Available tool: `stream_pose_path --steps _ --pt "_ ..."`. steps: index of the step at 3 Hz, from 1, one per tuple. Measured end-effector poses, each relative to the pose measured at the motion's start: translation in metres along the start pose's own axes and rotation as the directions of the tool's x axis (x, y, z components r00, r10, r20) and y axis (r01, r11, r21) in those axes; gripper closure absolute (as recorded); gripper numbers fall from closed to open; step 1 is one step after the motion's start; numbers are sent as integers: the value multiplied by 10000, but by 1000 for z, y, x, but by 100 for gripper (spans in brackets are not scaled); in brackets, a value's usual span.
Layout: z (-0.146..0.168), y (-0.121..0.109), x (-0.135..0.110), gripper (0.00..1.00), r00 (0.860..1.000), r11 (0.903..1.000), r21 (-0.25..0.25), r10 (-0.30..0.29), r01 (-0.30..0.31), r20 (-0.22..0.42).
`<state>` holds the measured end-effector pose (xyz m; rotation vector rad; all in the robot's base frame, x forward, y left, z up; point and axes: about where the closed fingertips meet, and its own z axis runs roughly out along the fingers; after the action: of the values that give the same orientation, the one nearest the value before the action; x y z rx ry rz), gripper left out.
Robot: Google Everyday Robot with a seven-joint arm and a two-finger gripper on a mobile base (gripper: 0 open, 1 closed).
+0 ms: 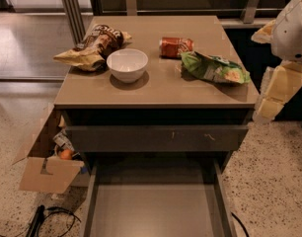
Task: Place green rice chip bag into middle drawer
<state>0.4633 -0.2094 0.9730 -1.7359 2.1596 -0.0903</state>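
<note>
The green rice chip bag (214,68) lies on the right side of the cabinet top, crinkled, just right of a red can (175,47). The middle drawer (151,209) is pulled out at the bottom of the view, and its flat grey floor is bare. My gripper (275,94) hangs off the cabinet's right edge, below the white arm (293,28). It is to the right of the bag, apart from it, and holds nothing that I can see.
A white bowl (127,64) and a brown-and-yellow chip bag (92,47) sit on the left of the cabinet top (156,90). The drawer above, with a scratched grey front (156,138), is closed. An open cardboard box (48,167) stands on the floor at the left, with cables (47,218) beside it.
</note>
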Motion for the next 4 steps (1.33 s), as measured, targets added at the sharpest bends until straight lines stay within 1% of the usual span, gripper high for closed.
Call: stream_pose_path --steps 1,2,3,4 --pt "21 -39 -4 0 9935 9996 248 -127 99 1130" --pt "49 -74 5 0 9724 9985 523 10 -135 2332" --pt "80 -99 20 0 9579 9963 749 185 -416 2866" --pt "104 -113 17 0 9505 9958 820 135 -409 3103"
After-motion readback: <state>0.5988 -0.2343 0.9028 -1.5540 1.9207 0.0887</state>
